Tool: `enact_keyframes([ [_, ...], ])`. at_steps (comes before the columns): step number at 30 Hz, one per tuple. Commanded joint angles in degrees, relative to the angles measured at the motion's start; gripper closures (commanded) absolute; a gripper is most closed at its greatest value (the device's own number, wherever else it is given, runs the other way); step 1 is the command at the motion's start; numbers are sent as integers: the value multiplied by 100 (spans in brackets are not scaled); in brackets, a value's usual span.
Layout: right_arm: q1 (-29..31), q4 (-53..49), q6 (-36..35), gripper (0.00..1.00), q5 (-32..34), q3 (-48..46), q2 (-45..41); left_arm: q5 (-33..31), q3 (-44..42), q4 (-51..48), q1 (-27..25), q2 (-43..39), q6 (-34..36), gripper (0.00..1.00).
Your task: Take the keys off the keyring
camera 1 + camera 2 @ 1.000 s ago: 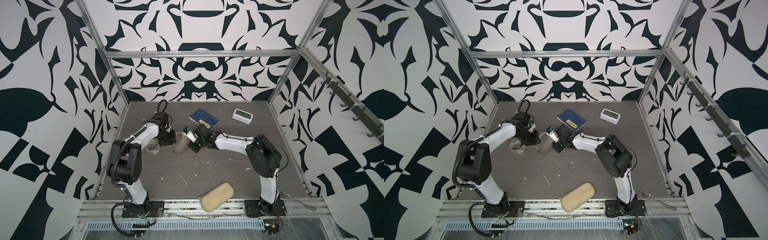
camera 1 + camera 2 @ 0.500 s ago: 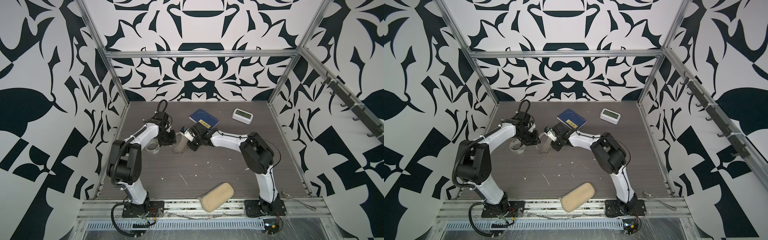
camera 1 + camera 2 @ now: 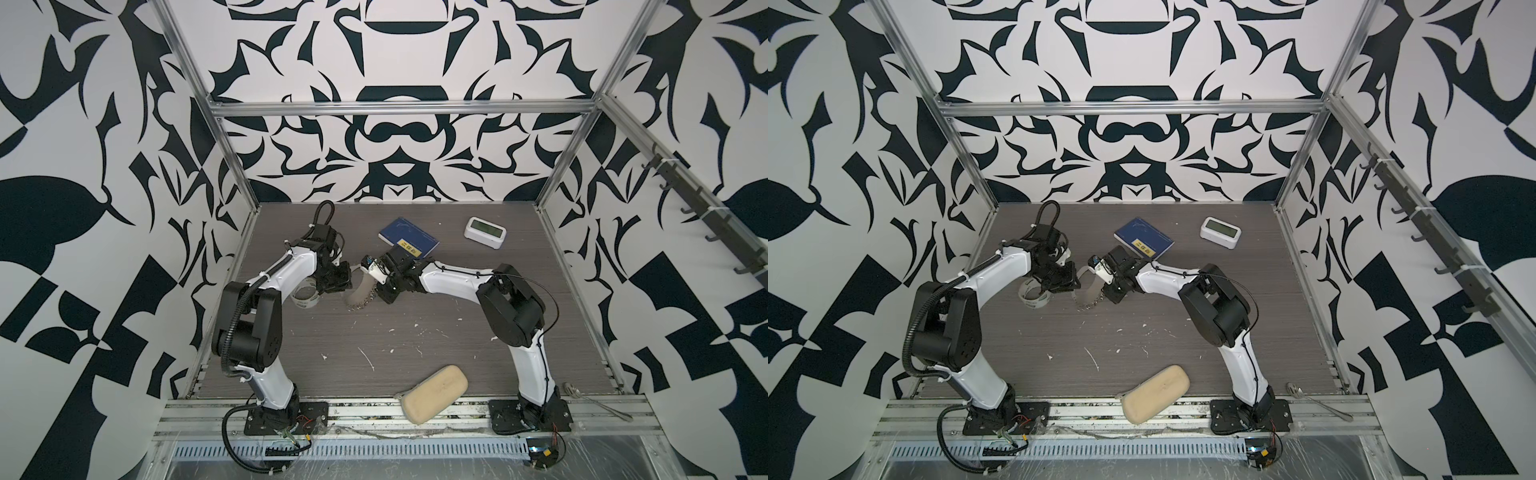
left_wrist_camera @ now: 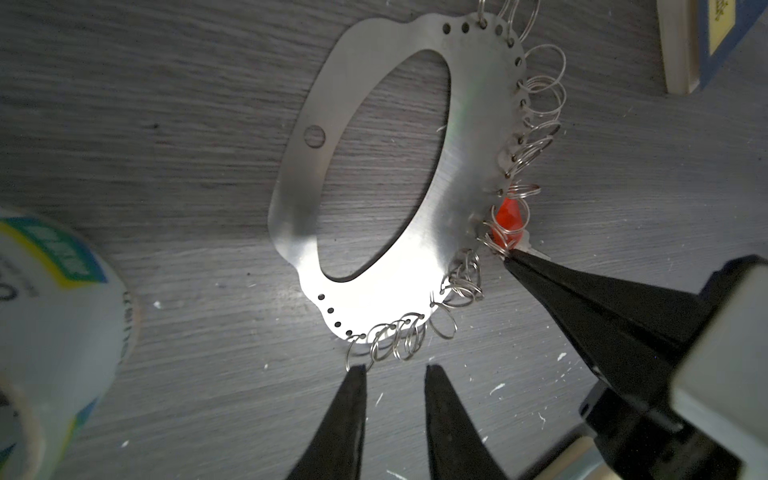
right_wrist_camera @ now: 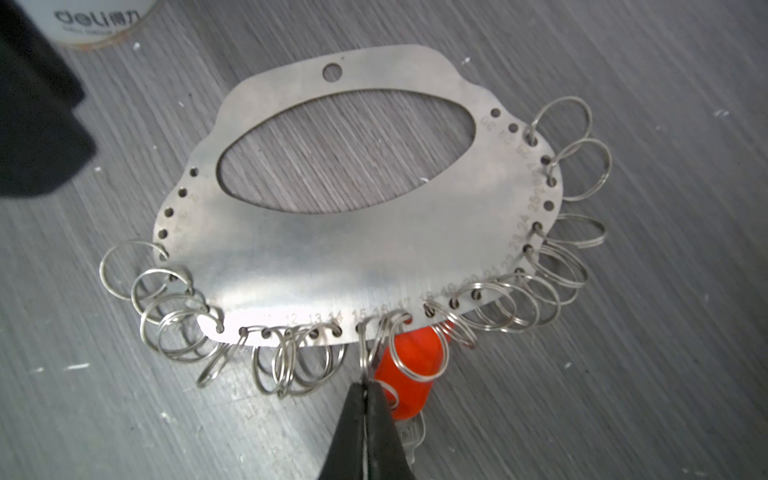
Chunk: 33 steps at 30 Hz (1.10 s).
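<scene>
Right gripper (image 5: 366, 392) has closed in on the large flat grey metal keyring (image 5: 332, 266).
It pinches a small silver ring (image 5: 364, 357) beside the red-tagged silver keys (image 5: 411, 382) on the keyring's fringe; left gripper (image 4: 395, 374) hovers nearby, parted, empty.

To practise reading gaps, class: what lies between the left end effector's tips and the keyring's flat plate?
Only small silver rings fringing the keyring, as the left wrist view shows; the open left end effector holds nothing.
</scene>
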Motion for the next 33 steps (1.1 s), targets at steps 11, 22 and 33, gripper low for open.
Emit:
enact_keyframes([
  [11, 26, 116, -200, 100, -265, -128, -463, -6, -229, -54, 26, -592, 365, 77],
  [22, 24, 321, -300, 100, -633, -679, -1125, 1436, -900, 728, 26, -1434, 1934, 87],
  [33, 29, -111, -381, 85, -376, -525, -1123, 1718, -1137, 854, 27, -1849, 2392, 87],
])
